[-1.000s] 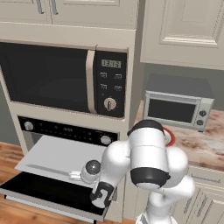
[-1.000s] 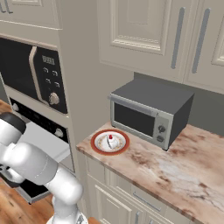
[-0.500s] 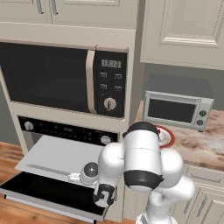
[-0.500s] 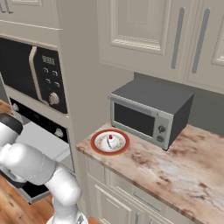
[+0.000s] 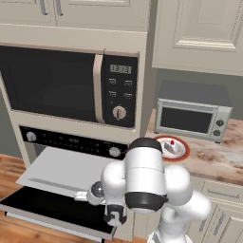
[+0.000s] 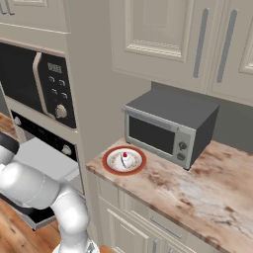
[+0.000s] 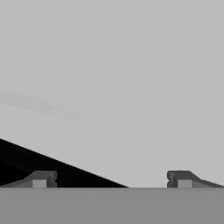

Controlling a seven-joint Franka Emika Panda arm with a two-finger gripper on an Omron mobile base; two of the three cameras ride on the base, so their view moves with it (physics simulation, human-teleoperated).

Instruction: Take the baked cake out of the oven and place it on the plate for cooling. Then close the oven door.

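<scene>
From the left base view, the cake (image 5: 172, 146) sits on the plate (image 5: 182, 153), which rests on the surface (image 5: 213, 159) near its left edge, just in front of the toaster oven (image 5: 192, 118). The oven door (image 5: 45, 209) hangs open and nearly flat, below the oven (image 5: 71, 142) with its knobs; a grey tray (image 5: 61, 168) juts out over it. The gripper (image 5: 114, 219) hangs above the door, over the tray's front edge, towards its right end.

From the right base view, the cake (image 6: 127, 159) lies in the middle of the plate (image 6: 109, 164), at the surface's (image 6: 197, 188) left front corner. That part of the task looks done; closing the door remains.

In the hand view, the fingers (image 7: 183, 178) stand spread wide with nothing between them, facing a pale grey plane cut by a dark wedge at lower left, probably the door's glass. Judging by this, the door lies just under and left of the fingers, its long axis running left to right, so the lift must come from beneath its front edge.
</scene>
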